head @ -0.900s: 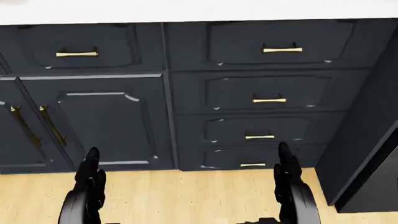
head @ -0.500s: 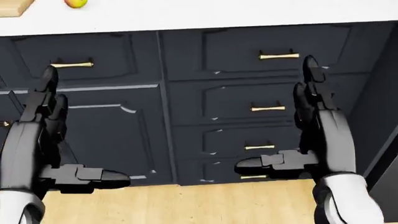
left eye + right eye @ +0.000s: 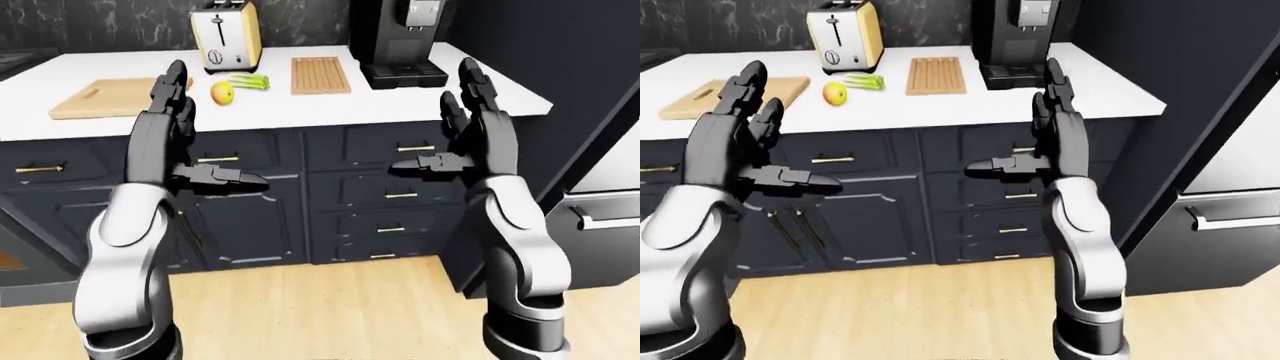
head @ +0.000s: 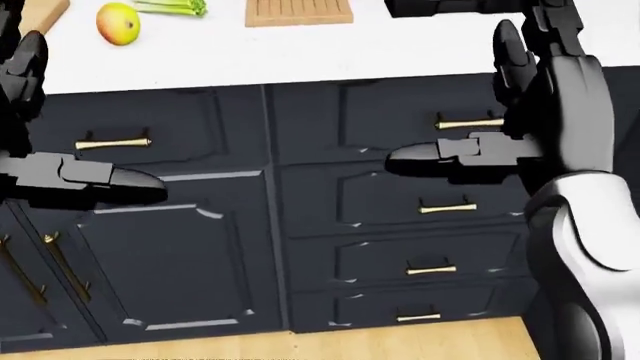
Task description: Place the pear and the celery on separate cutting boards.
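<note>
Resting on the smooth white countertop, the rounded yellow-red pear lies beside ribbed green celery, between a flat wooden cutting board and a slatted one. Head view: left hand and right hand upright, fingers apart, empty.

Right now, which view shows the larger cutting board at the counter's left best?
The right-eye view: the larger cutting board shows both its ends, its middle crossed by the left hand. The left-eye view hides its right end behind that hand. The head view catches only a corner at the top left.
</note>
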Controlling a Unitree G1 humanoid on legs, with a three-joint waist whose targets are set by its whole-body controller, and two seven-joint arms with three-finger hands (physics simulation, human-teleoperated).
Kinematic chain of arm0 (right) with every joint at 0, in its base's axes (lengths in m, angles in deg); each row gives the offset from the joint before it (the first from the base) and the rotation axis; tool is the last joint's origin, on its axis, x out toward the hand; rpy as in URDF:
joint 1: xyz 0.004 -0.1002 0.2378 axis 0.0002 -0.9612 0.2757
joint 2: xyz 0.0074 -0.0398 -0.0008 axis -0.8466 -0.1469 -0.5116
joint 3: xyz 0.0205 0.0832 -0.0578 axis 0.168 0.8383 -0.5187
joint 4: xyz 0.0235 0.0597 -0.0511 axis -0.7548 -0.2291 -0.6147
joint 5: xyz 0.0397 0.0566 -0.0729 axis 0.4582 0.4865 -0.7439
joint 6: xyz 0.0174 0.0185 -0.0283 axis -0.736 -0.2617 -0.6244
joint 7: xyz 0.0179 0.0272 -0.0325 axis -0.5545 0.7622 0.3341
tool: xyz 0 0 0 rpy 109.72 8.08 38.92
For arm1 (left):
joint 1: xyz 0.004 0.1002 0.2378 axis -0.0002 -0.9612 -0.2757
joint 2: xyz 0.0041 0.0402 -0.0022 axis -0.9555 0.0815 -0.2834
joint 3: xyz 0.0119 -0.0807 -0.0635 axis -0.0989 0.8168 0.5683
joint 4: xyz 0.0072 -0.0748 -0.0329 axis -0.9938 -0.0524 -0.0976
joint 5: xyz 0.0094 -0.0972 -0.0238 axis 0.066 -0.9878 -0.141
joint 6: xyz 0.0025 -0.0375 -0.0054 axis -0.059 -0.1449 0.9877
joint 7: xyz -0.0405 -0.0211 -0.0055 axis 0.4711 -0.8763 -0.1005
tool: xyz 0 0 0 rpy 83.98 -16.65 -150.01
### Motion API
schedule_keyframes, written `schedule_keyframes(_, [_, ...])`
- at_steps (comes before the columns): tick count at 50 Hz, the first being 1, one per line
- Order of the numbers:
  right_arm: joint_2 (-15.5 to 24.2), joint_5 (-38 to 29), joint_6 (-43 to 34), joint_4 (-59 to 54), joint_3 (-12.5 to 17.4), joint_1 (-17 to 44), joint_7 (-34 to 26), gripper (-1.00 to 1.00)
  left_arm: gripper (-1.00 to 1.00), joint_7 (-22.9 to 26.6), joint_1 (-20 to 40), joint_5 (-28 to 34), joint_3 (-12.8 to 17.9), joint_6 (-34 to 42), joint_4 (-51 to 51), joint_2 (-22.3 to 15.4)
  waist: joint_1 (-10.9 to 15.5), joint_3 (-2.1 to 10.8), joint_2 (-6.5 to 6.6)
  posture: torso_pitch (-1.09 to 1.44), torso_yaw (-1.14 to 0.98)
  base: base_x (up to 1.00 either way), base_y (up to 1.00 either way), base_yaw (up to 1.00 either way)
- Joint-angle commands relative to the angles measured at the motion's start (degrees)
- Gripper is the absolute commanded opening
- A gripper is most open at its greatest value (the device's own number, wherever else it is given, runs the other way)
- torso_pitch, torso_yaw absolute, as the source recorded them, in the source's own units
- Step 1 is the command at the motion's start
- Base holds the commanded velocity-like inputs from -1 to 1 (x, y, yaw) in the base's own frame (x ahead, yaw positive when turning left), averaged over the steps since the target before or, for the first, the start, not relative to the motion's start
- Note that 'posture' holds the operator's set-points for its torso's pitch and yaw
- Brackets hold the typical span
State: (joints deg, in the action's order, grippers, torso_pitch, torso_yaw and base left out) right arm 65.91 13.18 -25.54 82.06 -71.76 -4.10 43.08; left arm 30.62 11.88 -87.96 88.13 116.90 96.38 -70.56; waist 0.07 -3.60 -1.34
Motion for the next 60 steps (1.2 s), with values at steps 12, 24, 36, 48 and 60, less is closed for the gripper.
schedule_keyframes(12, [0.7, 0.5, -0.6, 5.4, 0.0, 1.7, -0.4, 1.00, 1.00, 0.6, 0.9, 1.2, 2.2, 2.1, 6.5, -1.0, -0.7, 2.84, 5.67, 0.00, 0.00, 0.34, 0.09, 0.00])
schedule_keyframes(24, [0.6, 0.0, -0.7, 5.9, 0.3, 1.6, -1.2, 1.00, 1.00, 0.1, 1.2, 0.8, 1.6, 1.9, 6.2, -0.8, 0.2, 2.10, -1.38, 0.00, 0.00, 0.16, 0.32, 0.00])
schedule_keyframes(36, [0.7, -0.8, -0.5, 6.1, -0.4, 1.4, -2.3, 1.00, 1.00, -0.4, 0.9, -0.6, 2.5, 3.2, 7.3, -1.1, -1.2, 2.87, 3.73, 0.00, 0.00, 0.14, 0.53, 0.00])
schedule_keyframes(48, [0.5, -1.2, -1.0, 6.8, -0.1, 1.5, -3.1, 1.00, 1.00, -0.8, 0.3, -1.0, 2.4, 2.1, 6.6, -0.9, 0.2, 2.23, 1.61, 0.00, 0.00, 0.15, 0.52, 0.00])
schedule_keyframes(60, [-0.1, -0.9, 0.0, 6.7, -0.5, 0.6, -2.7, 1.00, 1.00, 0.3, -1.1, 0.9, 2.2, 1.9, 7.4, -1.0, 0.0, 1.99, 4.40, 0.00, 0.00, 0.32, 0.06, 0.00])
